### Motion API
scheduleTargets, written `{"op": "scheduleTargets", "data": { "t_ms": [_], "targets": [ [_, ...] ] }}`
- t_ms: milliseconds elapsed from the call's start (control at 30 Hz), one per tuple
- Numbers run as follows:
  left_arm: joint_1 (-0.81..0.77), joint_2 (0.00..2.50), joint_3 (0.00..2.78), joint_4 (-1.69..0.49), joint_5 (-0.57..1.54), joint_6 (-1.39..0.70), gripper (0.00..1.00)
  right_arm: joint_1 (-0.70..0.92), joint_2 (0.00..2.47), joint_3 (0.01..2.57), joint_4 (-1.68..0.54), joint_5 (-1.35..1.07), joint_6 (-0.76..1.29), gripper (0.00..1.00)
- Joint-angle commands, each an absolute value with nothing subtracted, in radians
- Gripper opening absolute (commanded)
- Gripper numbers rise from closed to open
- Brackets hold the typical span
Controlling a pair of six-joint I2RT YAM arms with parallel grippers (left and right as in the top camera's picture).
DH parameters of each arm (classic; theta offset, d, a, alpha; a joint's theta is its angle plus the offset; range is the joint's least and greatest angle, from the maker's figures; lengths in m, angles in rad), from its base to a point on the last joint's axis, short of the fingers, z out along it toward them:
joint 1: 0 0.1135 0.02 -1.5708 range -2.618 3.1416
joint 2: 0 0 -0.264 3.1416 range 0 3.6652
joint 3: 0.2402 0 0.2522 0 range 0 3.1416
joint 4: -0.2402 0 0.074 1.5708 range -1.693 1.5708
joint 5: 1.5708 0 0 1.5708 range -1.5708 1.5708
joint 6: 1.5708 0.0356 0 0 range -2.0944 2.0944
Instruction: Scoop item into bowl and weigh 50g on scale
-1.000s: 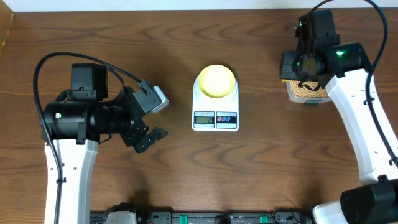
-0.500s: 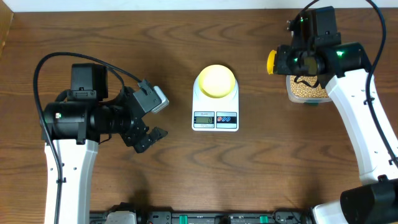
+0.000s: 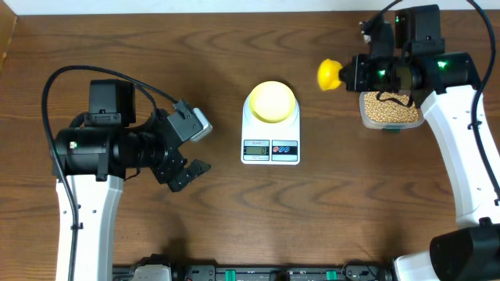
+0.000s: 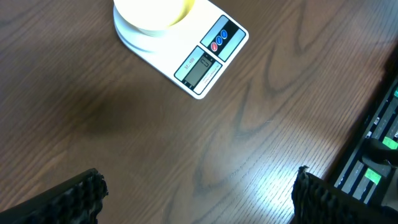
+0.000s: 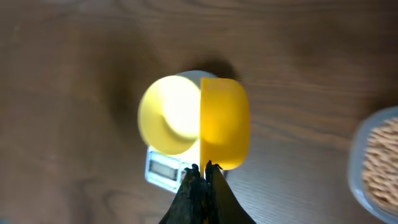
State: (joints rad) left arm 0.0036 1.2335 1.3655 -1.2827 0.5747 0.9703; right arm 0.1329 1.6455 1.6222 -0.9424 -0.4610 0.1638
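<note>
The pale-yellow bowl (image 3: 271,101) sits on the white scale (image 3: 270,147) at the table's centre; both also show in the left wrist view, bowl (image 4: 152,12) on scale (image 4: 205,62), and in the right wrist view, bowl (image 5: 168,115) and scale (image 5: 163,167). The tan beans (image 3: 389,111) fill a clear tub (image 3: 391,123) at the right. My right gripper (image 3: 358,72) is shut on a bright yellow measuring spoon (image 3: 329,74), held in the air between tub and scale; the spoon's cup (image 5: 224,130) hangs ahead of the jaws (image 5: 204,168). My left gripper (image 3: 191,148) is open and empty, left of the scale.
The tub of beans shows blurred at the right edge of the right wrist view (image 5: 379,162). A black rail with green lights (image 4: 379,155) runs along the table's front edge. A white wall borders the far edge.
My right gripper has lifted the yellow spoon out of the bean tub and carried it left toward the scale. The left arm has not moved.
</note>
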Motion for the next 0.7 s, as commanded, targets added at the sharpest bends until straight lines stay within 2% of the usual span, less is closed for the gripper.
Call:
{"op": "scheduleTargets", "data": {
  "t_ms": [0, 233, 433, 667],
  "targets": [
    [0.004, 1.231, 1.364, -1.286, 0.591, 0.987, 0.98, 0.132, 1.658, 1.639, -0.959, -0.537, 0.099, 0.01],
    [0.004, 1.231, 1.364, -1.286, 0.591, 0.987, 0.98, 0.13, 1.681, 1.642, -0.931, -0.305, 0.1, 0.01],
    [0.004, 1.231, 1.364, -1.286, 0.591, 0.987, 0.98, 0.118, 1.678, 1.695, -0.848, -0.327, 0.111, 0.01],
    [0.004, 1.231, 1.364, -1.286, 0.591, 0.987, 0.98, 0.116, 1.679, 1.695, -0.856, -0.368, 0.111, 0.01]
  ]
}}
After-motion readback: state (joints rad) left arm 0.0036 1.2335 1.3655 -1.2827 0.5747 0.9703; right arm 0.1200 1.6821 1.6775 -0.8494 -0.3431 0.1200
